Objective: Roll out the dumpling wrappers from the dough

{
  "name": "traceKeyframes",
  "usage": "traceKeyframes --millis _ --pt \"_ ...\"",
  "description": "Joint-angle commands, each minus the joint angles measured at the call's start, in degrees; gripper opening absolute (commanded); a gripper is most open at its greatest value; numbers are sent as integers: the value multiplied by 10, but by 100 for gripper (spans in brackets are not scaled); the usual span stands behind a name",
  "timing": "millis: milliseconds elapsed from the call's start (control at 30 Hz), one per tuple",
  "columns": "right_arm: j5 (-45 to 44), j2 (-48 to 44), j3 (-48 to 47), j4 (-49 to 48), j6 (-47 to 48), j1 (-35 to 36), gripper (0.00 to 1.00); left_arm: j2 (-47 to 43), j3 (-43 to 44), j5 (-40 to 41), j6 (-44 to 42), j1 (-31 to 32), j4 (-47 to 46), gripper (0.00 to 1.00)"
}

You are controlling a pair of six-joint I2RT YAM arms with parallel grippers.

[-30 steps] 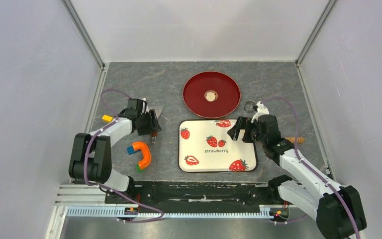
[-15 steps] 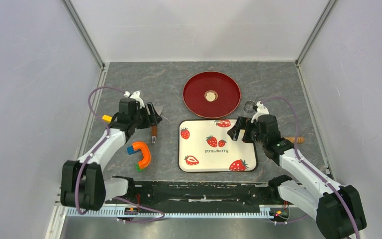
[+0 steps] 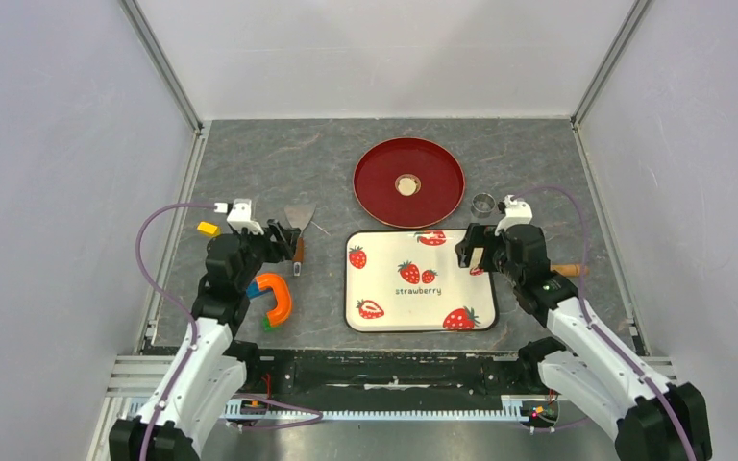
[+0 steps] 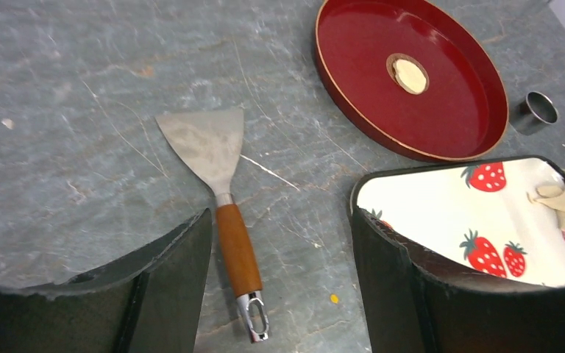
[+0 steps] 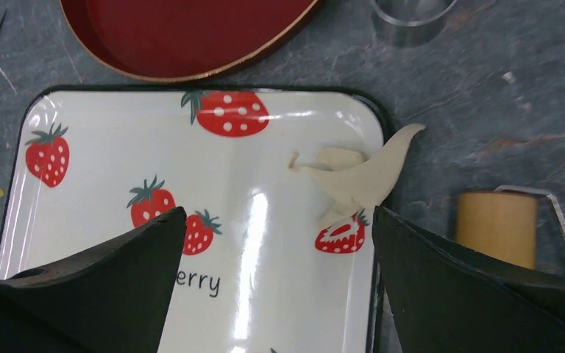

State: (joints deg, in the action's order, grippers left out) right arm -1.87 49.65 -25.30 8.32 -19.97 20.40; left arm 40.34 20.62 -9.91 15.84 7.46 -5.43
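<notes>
A round cream dumpling wrapper [image 3: 406, 184] lies in the middle of the red plate [image 3: 442, 178]; it also shows in the left wrist view [image 4: 410, 74]. A ragged cream dough scrap [image 5: 364, 180] lies over the right edge of the strawberry tray [image 5: 265, 162], also seen in the left wrist view [image 4: 563, 198]. My right gripper [image 5: 276, 220] is open and empty above the tray's right part [image 3: 471, 250]. My left gripper [image 4: 279, 220] is open and empty, hovering near the scraper's handle end [image 3: 283, 245].
A metal scraper [image 4: 213, 147] with a wooden handle lies left of the tray [image 3: 298, 226]. A small metal ring [image 3: 482, 203] stands right of the plate. The tan wooden roller [image 5: 495, 224] lies right of the tray. An orange U-shaped toy [image 3: 274, 298] and a yellow block [image 3: 208, 229] lie at the left.
My left arm has lifted higher, beside the scraper, which stays on the table. My right gripper has shifted slightly to the right.
</notes>
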Motion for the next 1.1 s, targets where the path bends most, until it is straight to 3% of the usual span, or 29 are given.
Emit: traceKeyframes --millis 0,200,400,567,833,933,1000,1067 --pt "-92 -47 5 -59 70 1 98 -22 -20 57 -76 -3 -60 74" --pt "-231 -47 48 -107 142 1 98 27 -25 110 -80 -3 -87 74" --pt "-315 -23 141 -255 220 -5 98 88 -81 205 -105 -3 -225 84" --pt "-303 13 235 -441 239 -44 98 178 -99 226 -127 -3 -334 91" --pt "-303 127 306 -682 231 -87 98 336 -60 195 -176 -3 -461 88" --pt "-281 153 335 -810 266 -94 98 390 -55 197 -181 -5 -504 85" --pt "-262 176 332 -842 298 -97 98 420 -54 192 -185 -6 -532 84" --pt "-260 239 337 -913 306 -100 98 436 -54 213 -170 -10 -548 86"
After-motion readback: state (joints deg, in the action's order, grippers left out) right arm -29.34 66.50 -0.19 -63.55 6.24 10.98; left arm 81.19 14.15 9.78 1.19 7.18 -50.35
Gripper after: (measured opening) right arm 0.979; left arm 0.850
